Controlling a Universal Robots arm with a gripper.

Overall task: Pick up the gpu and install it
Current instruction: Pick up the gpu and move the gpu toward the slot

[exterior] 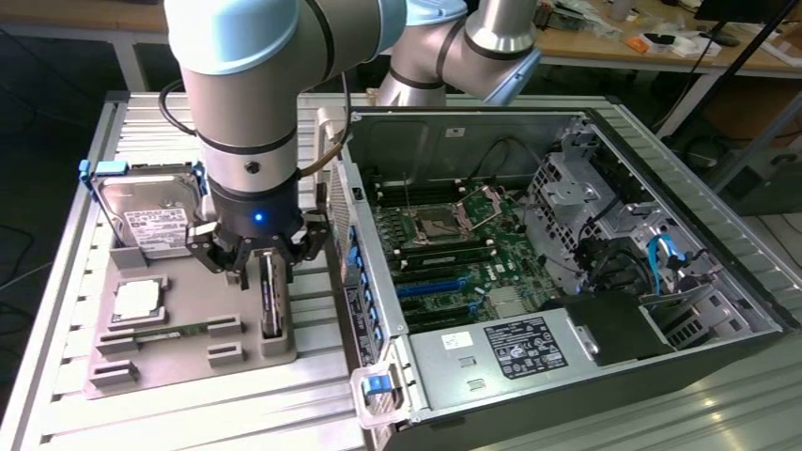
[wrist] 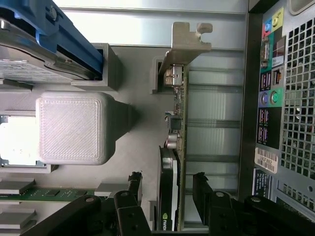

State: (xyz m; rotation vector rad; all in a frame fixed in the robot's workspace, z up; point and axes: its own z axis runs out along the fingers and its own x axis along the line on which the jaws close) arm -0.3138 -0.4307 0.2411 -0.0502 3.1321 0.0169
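The gpu stands edge-on in a slot of the grey holder tray, beside the open computer case. In the wrist view the gpu is a narrow dark strip with its silver bracket at the far end. My gripper hangs just above the card. It is open, and the gripper straddles the card's near end. One black finger stands on each side with a small gap to the card.
On the tray are a silver hard drive in a blue frame, a processor and a green memory stick. The motherboard with blue slots lies inside the case. The case's rear port panel runs close beside the card.
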